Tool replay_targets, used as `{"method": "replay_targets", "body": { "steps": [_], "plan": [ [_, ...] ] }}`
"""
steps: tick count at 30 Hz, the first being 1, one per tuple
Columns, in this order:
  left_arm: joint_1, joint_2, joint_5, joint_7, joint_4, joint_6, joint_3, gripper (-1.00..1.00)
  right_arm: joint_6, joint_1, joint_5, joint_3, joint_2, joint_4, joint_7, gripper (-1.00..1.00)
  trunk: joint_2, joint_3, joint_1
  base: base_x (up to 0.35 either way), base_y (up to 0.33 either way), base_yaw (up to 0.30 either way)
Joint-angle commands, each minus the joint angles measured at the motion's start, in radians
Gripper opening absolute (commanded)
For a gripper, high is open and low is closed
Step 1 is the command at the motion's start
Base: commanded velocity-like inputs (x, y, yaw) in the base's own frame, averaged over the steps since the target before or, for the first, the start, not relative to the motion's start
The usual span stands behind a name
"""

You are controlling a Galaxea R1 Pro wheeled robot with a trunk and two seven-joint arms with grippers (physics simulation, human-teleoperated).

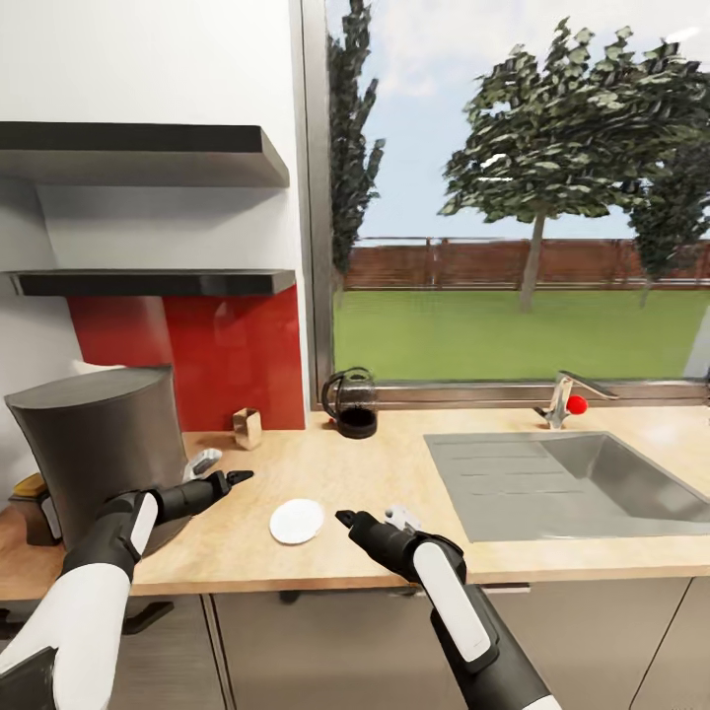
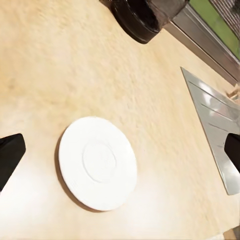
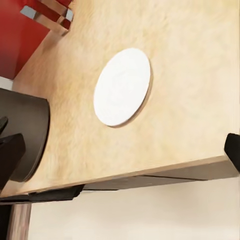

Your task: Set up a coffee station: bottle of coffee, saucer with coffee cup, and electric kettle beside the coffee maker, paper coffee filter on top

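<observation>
So the robot's parked right at the kitchen countertop, a light tan wood-look top with grey cabinet fronts under it. Nearest the front edge is the saucer, lying flat and bare on the wood between the two arms. It's round, so no real long axis, just face up with the shallow ring in the middle showing in the left wrist view.

The left gripper hangs over the counter just left of the saucer, next to the coffee maker, pointing toward the sink. Its two fingertips sit far apart at the edges of the left wrist view, so it's wide open with nothing in it. The right gripper is just right of the saucer, low over the front edge, tip aimed at the plate. Same deal: fingertips spread wide, nothing between them.

There's a small white thing right behind the right gripper, which is part of the gripper itself.

On the left stands the coffee maker, a big dark drum, upright. The small silvery thing near its base is part of the left gripper. Further back is a little wooden block by the red backsplash, and the kettle stands upright against the window sill, handle toward the left.

To the right is the steel sink with its tap. Two dark shelves run along the wall up left, and the window looks onto lawn, trees and a fence.
</observation>
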Motion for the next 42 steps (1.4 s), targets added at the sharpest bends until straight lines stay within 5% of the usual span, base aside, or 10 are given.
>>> {"method": "replay_targets", "body": {
  "steps": [1,10,15,23,40,42],
  "plan": [
    [-0.001,0.0,-0.007,-0.008,0.0,0.006,0.005,1.0,0.0,-0.001,-0.01,0.001,0.0,-0.001,-0.01,1.0,-0.001,0.0,0.001,0.261,0.169,-0.134],
    [0.001,-0.002,-0.007,-0.008,0.002,0.006,0.004,1.0,0.001,-0.001,-0.01,0.0,0.0,0.001,-0.01,1.0,-0.001,0.0,0.001,0.094,0.049,-0.015],
    [0.03,-0.03,-0.012,-0.004,0.031,-0.003,-0.007,1.0,0.001,-0.001,-0.039,0.028,0.0,0.029,-0.005,1.0,-0.001,0.0,0.001,0.0,0.0,0.0],
    [0.075,-0.024,-0.009,-0.012,0.005,0.012,-0.017,1.0,0.003,-0.001,-0.005,-0.002,0.0,-0.004,-0.008,1.0,-0.001,0.0,0.001,0.022,0.0,0.0],
    [0.099,-0.04,-0.008,-0.011,0.017,0.013,-0.015,1.0,0.004,-0.001,-0.006,0.004,0.0,0.026,-0.007,1.0,-0.001,0.0,0.001,0.321,0.0,0.0],
    [0.101,-0.047,-0.009,-0.011,0.018,0.013,-0.015,1.0,0.005,0.0,-0.007,0.033,0.0,0.03,-0.007,1.0,-0.001,0.0,0.001,0.305,0.0,0.0]
  ]
}}
